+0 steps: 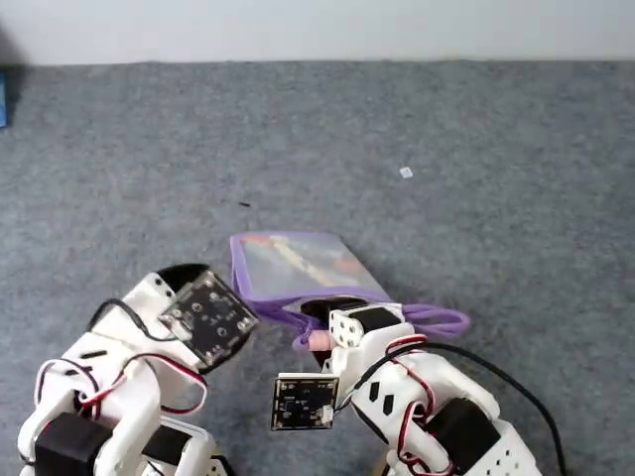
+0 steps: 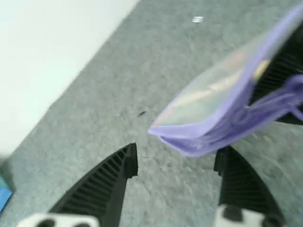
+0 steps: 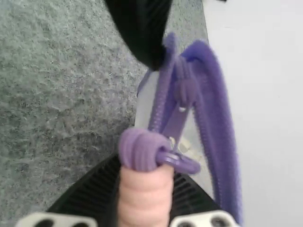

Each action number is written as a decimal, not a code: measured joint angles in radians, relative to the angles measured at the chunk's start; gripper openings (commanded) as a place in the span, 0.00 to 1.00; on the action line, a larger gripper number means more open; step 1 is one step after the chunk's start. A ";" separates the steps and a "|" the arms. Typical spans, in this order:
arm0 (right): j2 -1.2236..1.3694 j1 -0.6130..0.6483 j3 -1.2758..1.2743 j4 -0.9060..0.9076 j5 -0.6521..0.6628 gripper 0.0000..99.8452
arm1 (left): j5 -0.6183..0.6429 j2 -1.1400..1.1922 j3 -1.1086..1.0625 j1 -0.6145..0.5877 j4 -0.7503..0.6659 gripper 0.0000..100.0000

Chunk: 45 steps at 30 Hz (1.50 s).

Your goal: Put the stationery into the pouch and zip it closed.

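- Setting: a grey, felt-like worktop [image 1: 516, 149] runs back to a plain white wall [image 1: 317, 25]. Both arms stand at its near edge.
- Right hand [image 3: 142, 182]: jaws narrow, clamped on the pink pull tab [image 3: 142, 208] of the zip. A purple cord [image 3: 137, 151] looped over the tab leads to the zip slider [image 3: 182, 92].
- Left hand [image 2: 175, 161]: jaws wide, holding nothing. One corner of the pouch sits just beyond the gap between its fingers [image 2: 116, 172]. No contact is visible.
- Pouch [image 1: 298, 263]: purple-edged with a clear face, near the middle of the worktop, between the two hands. Its zip edge faces the arms. The corner near the left hand looks raised off the surface.
- Stationery [image 1: 313, 260]: coloured items show through the clear face, inside the pouch. Single items cannot be told apart.
- Strap [image 1: 442, 319]: a purple strap trails on the worktop past the right hand.
- Step in hand, as judged: loading appears done and the zip-closing step is under way. How far the slider sits along the zip cannot be told.
- Next move, as judged: the left hand would need to close on the pouch corner to brace it. The right hand would then draw the tab along the zip line. Without a brace, the pouch is likely to drag after the tab.
- Elsewhere: a small white scrap [image 1: 406, 173] lies well apart, beyond the pouch.
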<state>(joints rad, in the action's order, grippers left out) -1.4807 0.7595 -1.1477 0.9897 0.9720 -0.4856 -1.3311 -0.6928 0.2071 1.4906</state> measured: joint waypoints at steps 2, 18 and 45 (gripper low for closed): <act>0.000 0.000 0.000 -0.002 0.000 0.01 | 0.000 0.000 0.000 -0.006 -0.008 0.27; 0.000 -0.003 -0.008 -0.009 0.000 0.01 | 0.018 0.002 -0.143 0.183 -0.110 0.14; -0.005 -0.152 -0.009 -0.196 -0.245 0.01 | 0.241 0.011 -0.229 0.186 -0.245 0.01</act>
<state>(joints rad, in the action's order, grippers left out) -1.4853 0.6076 -1.1569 0.7933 0.7265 -0.2447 -1.3203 -0.9214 0.3928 1.2451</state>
